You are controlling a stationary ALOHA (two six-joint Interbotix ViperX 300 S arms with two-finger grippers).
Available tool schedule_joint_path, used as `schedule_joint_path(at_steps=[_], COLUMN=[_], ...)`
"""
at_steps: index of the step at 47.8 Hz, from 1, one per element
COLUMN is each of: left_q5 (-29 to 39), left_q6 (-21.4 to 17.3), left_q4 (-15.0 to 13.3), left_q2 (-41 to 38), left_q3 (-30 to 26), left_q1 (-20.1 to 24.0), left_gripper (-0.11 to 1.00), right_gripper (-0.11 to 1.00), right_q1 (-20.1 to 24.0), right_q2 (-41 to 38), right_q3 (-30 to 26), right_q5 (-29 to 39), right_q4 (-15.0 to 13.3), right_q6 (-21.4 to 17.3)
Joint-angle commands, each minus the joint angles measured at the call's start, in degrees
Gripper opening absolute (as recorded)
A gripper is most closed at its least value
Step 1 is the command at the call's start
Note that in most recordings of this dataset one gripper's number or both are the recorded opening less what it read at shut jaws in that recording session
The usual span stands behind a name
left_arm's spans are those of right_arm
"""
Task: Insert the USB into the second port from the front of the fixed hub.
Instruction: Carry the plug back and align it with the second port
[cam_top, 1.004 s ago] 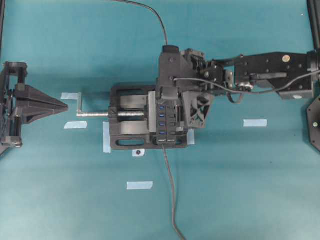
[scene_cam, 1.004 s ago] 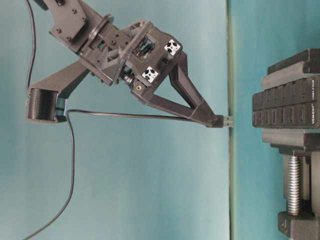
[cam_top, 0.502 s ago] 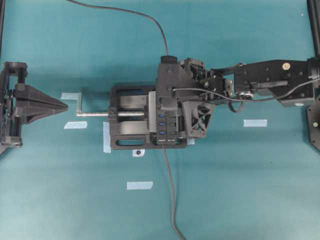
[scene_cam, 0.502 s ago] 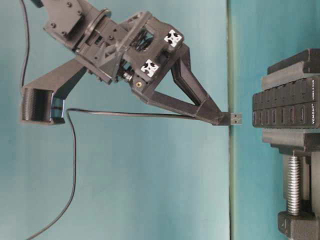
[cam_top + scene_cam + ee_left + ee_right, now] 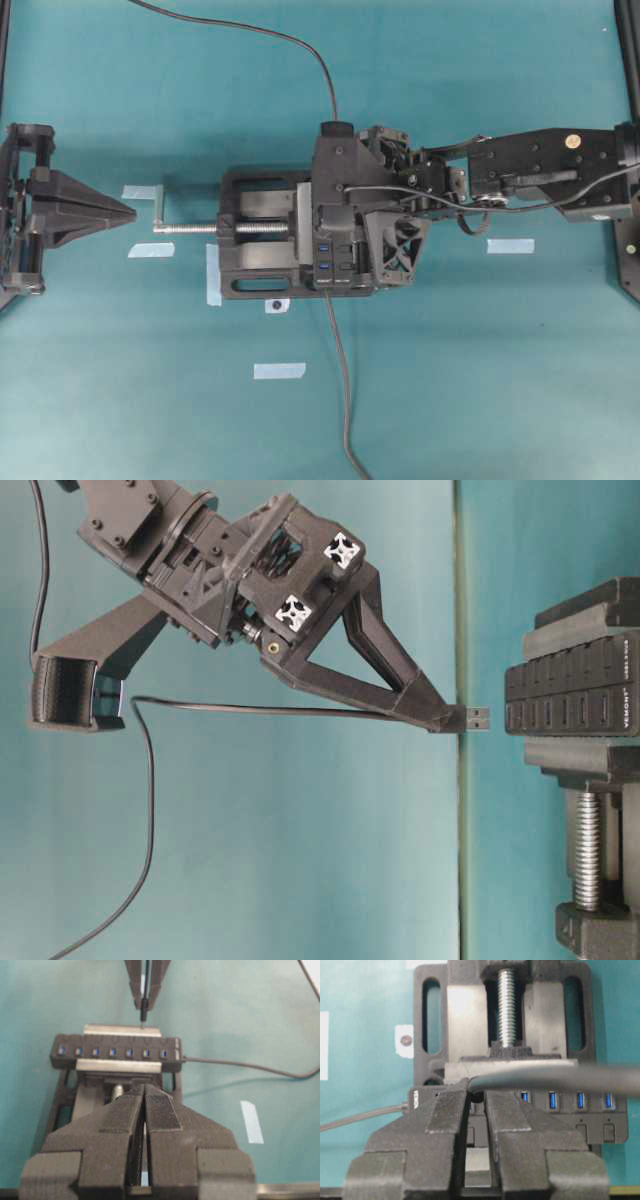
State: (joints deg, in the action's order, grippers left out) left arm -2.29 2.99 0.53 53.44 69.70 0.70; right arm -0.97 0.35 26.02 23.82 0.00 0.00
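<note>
My right gripper (image 5: pixel 443 718) is shut on the USB (image 5: pixel 477 718), whose silver tip points at the fixed hub (image 5: pixel 565 698) across a small gap. In the left wrist view the USB (image 5: pixel 143 1010) hangs roughly in line with the port second from the hub's (image 5: pixel 115 1052) cabled end. Its thin cable (image 5: pixel 545 1077) runs across the right wrist view, over the hub's blue ports (image 5: pixel 553 1100). Overhead, the right arm covers the hub's (image 5: pixel 335 268) far part. My left gripper (image 5: pixel 128 211) stays shut and empty at the table's left, its fingers (image 5: pixel 160 1110) pressed together.
A black vise (image 5: pixel 258 250) with a silver screw (image 5: pixel 195 227) clamps the hub. The hub's thicker cable (image 5: pixel 343 390) runs off toward the front edge. Several pale tape strips (image 5: pixel 279 371) lie on the teal table, one at the right (image 5: pixel 510 246).
The right gripper has carried the USB along the hub toward its front end, covering more ports overhead. At table level the plug tip has come closer to the hub's face. The left gripper has not moved.
</note>
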Motion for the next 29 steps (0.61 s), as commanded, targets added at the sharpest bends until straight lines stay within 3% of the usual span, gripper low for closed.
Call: schedule_joint_path(at_steps=[1, 29], left_q5=[-0.3, -0.3], left_q6=[0.1, 0.1], left_q4=[0.1, 0.1], left_q2=[-0.3, -0.3], left_q3=[-1.2, -1.1], left_q1=[0.1, 0.1], left_gripper=[0.0, 0.0], right_gripper=[0.08, 0.08], right_q1=[0.3, 0.4], right_q2=[0.4, -2.1], right_q3=[-0.8, 0.2], right_q5=[-0.4, -1.8], right_q4=[-0.1, -0.1], right_q6=[-0.5, -0.5])
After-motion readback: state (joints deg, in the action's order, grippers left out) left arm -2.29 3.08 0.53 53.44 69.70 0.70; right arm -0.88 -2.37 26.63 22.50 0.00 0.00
